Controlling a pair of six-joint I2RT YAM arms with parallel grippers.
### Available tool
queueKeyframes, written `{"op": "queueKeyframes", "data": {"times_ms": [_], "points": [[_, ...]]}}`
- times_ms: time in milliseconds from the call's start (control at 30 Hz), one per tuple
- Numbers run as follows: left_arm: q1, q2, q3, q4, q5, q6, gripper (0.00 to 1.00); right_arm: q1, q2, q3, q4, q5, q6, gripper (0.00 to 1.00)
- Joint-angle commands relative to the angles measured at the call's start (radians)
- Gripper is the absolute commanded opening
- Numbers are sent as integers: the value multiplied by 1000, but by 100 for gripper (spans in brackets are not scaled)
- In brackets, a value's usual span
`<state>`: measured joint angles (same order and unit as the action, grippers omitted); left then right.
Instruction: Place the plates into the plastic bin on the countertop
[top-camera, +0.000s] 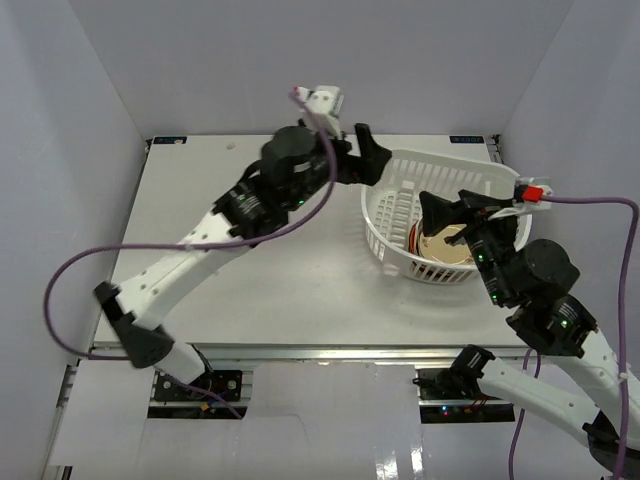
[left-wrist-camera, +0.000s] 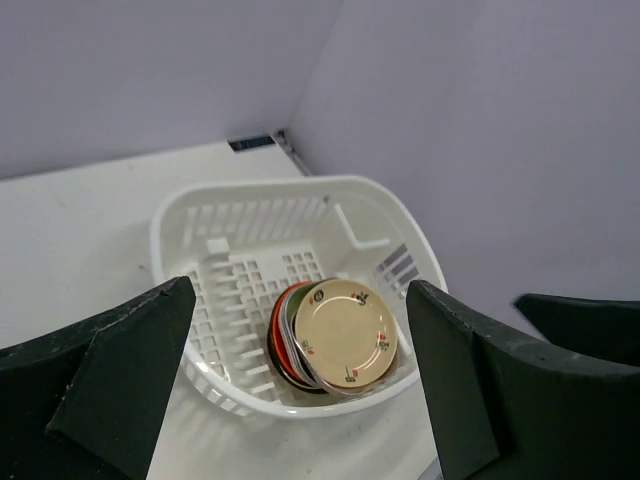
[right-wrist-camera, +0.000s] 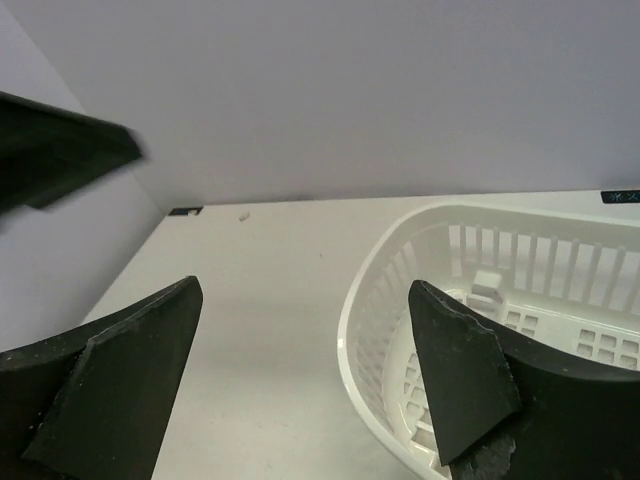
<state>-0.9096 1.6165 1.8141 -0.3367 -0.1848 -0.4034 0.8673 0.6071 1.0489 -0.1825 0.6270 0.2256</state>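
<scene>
The white slotted plastic bin (top-camera: 400, 175) stands on the right part of the countertop (top-camera: 280, 280). Inside it, at its near end, several plates (top-camera: 446, 251) lie stacked and tilted. A cream plate (left-wrist-camera: 348, 333) with small painted marks is on top, and orange, black and green rims (left-wrist-camera: 281, 340) show beneath it. My left gripper (top-camera: 372, 158) hangs open and empty at the bin's far left rim, pointing about level. My right gripper (top-camera: 452, 213) is open and empty above the bin's near side; one of its fingers (right-wrist-camera: 455, 370) is over the bin wall (right-wrist-camera: 375, 320).
Grey walls close in the countertop at the back and on both sides. Purple cables loop from both arms. The left arm stretches diagonally across the middle of the countertop. A blurred dark part of the left gripper (right-wrist-camera: 60, 150) shows at the upper left of the right wrist view.
</scene>
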Motion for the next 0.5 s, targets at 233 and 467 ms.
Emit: {"op": "queueKeyframes", "data": {"times_ms": [233, 467], "points": [[0, -752, -629, -1, -286, 95, 98, 6, 13, -141, 109, -82, -51, 90], [0, -1017, -866, -145, -364, -11, 98, 6, -36, -227, 126, -40, -55, 90]]}}
